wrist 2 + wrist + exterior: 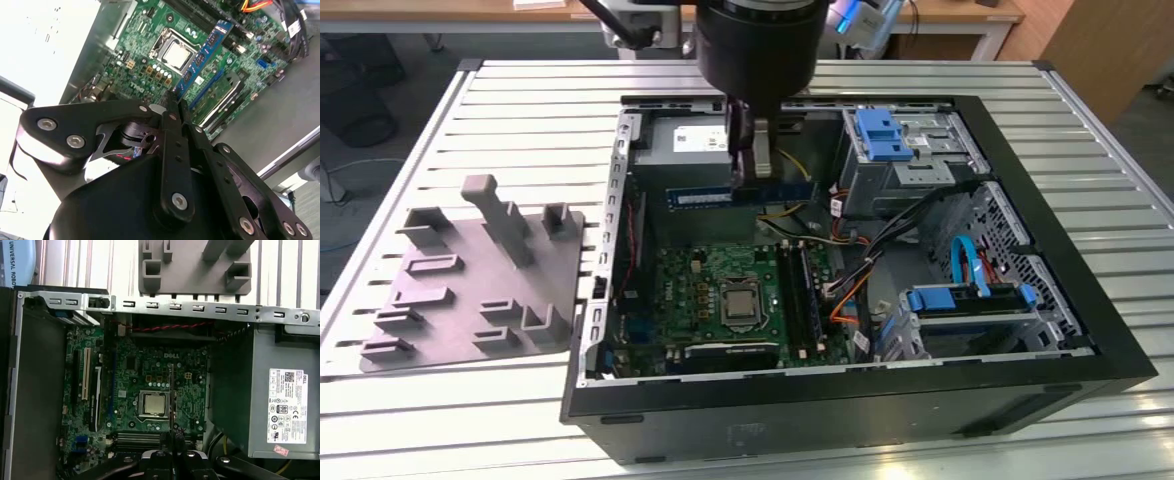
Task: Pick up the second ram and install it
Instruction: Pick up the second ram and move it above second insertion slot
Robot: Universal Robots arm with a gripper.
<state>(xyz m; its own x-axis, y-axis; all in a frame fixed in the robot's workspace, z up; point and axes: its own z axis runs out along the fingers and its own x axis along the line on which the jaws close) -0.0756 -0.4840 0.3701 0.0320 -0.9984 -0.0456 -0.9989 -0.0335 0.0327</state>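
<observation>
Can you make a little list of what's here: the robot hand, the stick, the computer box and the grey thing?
gripper: shut on the second ram
second ram: held above the motherboard, not in a slot
computer case: open, lying on the table
grey tray: beside the case, on the exterior view's left

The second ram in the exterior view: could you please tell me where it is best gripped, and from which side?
I'd grip the second ram near mid-length across its flat faces, coming from above onto its upper long edge. It is thin and stands on edge, and the gripper holds it just so, leaving its lower edge free.
</observation>
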